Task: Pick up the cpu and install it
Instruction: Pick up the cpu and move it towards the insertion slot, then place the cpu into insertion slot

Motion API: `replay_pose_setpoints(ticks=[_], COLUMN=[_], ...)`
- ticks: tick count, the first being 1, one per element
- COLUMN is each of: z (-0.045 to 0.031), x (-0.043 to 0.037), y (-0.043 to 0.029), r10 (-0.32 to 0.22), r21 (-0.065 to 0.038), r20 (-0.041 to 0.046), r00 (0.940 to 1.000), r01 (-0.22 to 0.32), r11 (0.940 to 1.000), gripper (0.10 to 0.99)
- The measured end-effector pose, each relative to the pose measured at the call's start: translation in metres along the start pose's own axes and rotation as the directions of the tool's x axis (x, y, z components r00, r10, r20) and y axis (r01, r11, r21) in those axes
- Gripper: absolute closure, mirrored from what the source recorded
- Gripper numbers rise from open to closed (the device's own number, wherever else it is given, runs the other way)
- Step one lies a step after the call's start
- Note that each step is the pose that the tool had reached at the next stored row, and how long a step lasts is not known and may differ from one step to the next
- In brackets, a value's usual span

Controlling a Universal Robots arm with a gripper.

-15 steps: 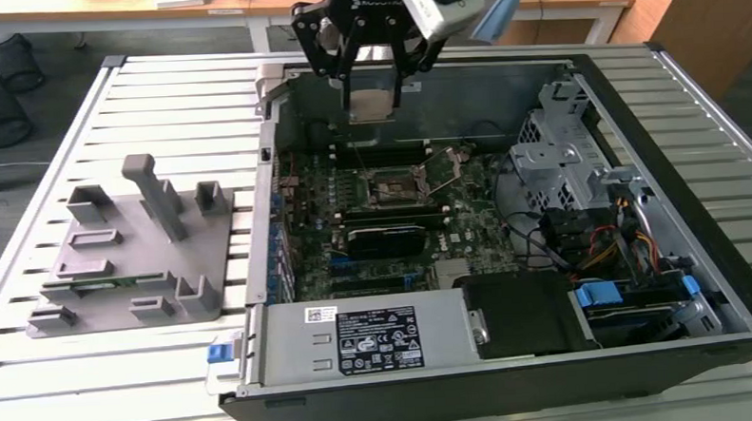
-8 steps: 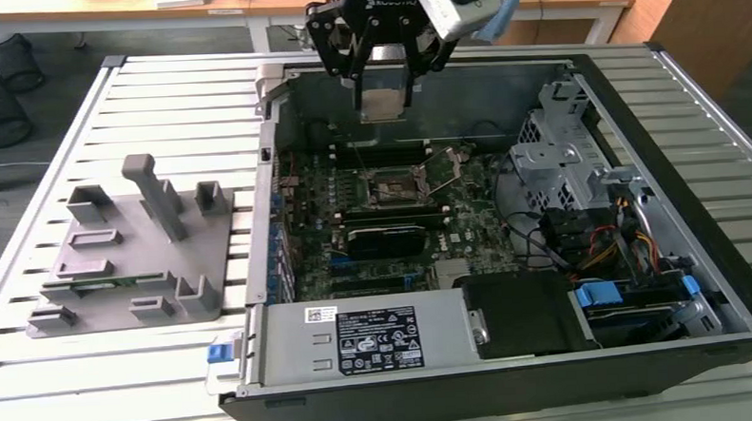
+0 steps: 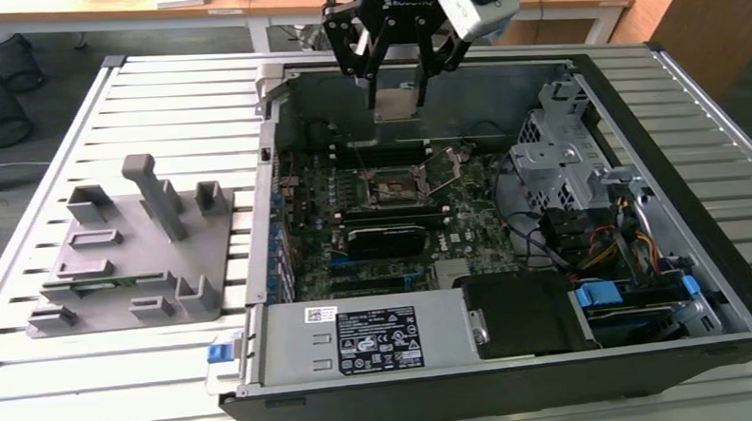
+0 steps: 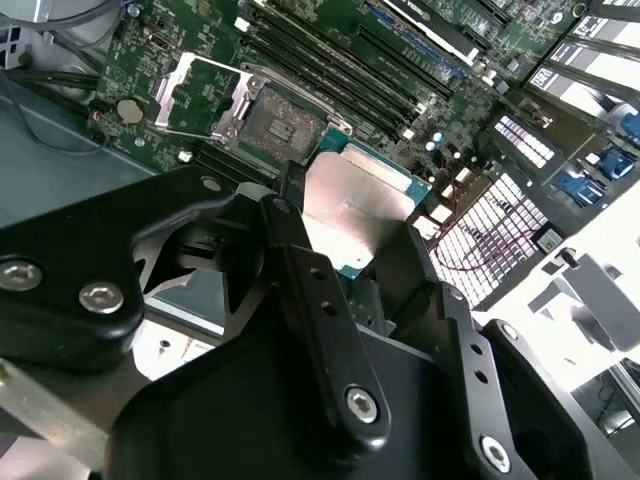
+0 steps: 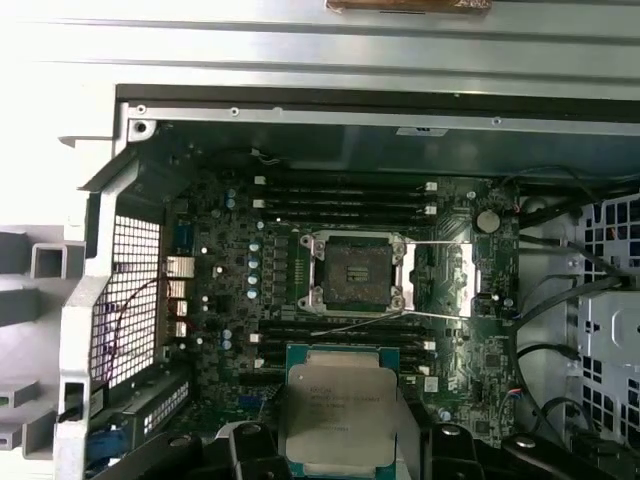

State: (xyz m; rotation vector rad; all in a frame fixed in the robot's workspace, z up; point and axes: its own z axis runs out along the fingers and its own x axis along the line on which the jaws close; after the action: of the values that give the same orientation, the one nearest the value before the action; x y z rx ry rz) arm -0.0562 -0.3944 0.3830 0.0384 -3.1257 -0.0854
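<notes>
Open black metal computer case (image 3: pixel 486 401), green motherboard (image 3: pixel 311 223) inside. In the exterior view the black two-finger gripper (image 3: pixel 396 102) hangs at twelve o'clock from the open square metal socket (image 3: pixel 393 187), pinching the flat silver-topped cpu (image 4: pixel 355 200) by its edges, above the board.

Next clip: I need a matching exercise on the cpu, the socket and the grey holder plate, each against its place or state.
Things: 1 cpu; 2 socket; 3 grey holder plate.
Places or states: A on the slatted table, outside the case; B open and empty on the motherboard; C held in the gripper.
Pairs: 1-C; 2-B; 3-A.
</notes>
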Motion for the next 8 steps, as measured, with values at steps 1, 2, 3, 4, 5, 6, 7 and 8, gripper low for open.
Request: replay_pose_setpoints(ticks=[1, 2, 3, 4, 5, 6, 7, 8], z=[0.0000, 0.0000, 0.0000, 0.0000, 0.0000, 0.0000, 0.0000, 0.0000], x=[-0.0008, -0.0012, -0.0014, -0.0014, -0.0015, -0.0017, -0.0020, -0.0023], y=[0.0000, -0.0001, 0.0000, 0.0000, 0.0000, 0.0000, 0.0001, 0.0003], r10=[0.000, 0.000, 0.000, 0.000, 0.000, 0.000, 0.000, 0.000], r21=[0.000, 0.000, 0.000, 0.000, 0.000, 0.000, 0.000, 0.000], r20=[-0.0001, -0.0001, -0.0001, 0.0000, -0.0001, -0.0001, 0.0000, -0.0001], r00=[1.0000, 1.0000, 1.0000, 1.0000, 1.0000, 1.0000, 1.0000, 1.0000], r01=[0.000, 0.000, 0.000, 0.000, 0.000, 0.000, 0.000, 0.000], r11=[1.0000, 1.0000, 1.0000, 1.0000, 1.0000, 1.0000, 1.0000, 1.0000], gripper=[0.557, 0.557, 0.557, 0.557, 0.557, 0.557, 0.557, 0.557])
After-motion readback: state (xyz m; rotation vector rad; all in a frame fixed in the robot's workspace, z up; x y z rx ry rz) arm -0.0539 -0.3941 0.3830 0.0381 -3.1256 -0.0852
